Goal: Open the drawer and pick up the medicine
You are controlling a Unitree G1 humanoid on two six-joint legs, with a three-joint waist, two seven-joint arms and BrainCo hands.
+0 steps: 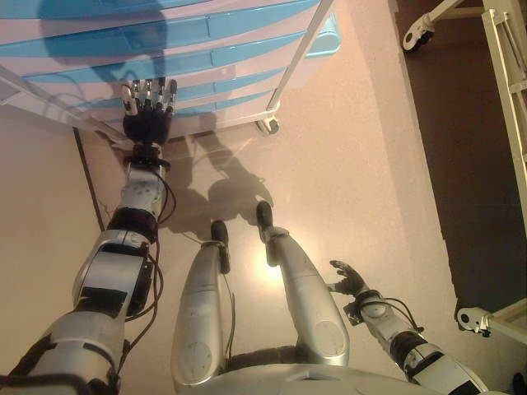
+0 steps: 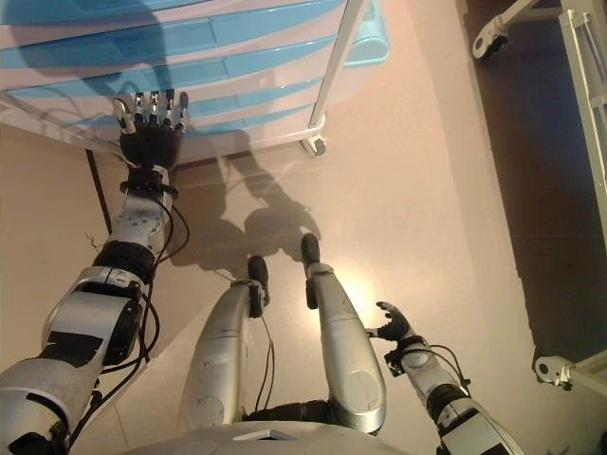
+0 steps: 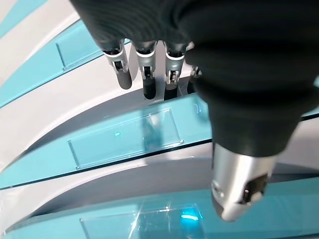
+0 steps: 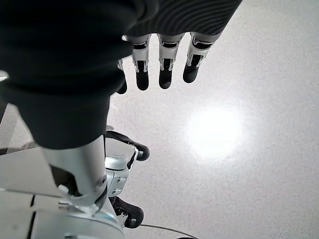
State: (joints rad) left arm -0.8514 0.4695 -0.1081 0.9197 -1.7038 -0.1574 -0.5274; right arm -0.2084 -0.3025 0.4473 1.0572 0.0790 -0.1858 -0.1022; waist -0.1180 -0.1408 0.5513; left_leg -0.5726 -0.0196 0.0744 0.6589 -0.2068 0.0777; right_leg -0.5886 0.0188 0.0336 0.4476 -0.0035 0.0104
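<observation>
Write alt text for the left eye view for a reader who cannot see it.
The robot's left hand, fingers straight, reaches up to the blue drawer fronts of a white drawer unit on castor wheels, all drawers looking closed. The right hand hangs low and idle over the pale floor, fingers relaxed. No medicine is in view.

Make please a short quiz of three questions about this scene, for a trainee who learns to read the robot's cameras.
1. True or false: the left hand is raised at the front of the drawer unit.
2. What does the right hand hold? A) a medicine box B) a drawer handle C) nothing
3. Fill in: no medicine shows, and the blue drawers all look ____.

Key
1. True; its fingers are straight.
2. C; it hangs low beside the robot, over the floor.
3. closed
</observation>
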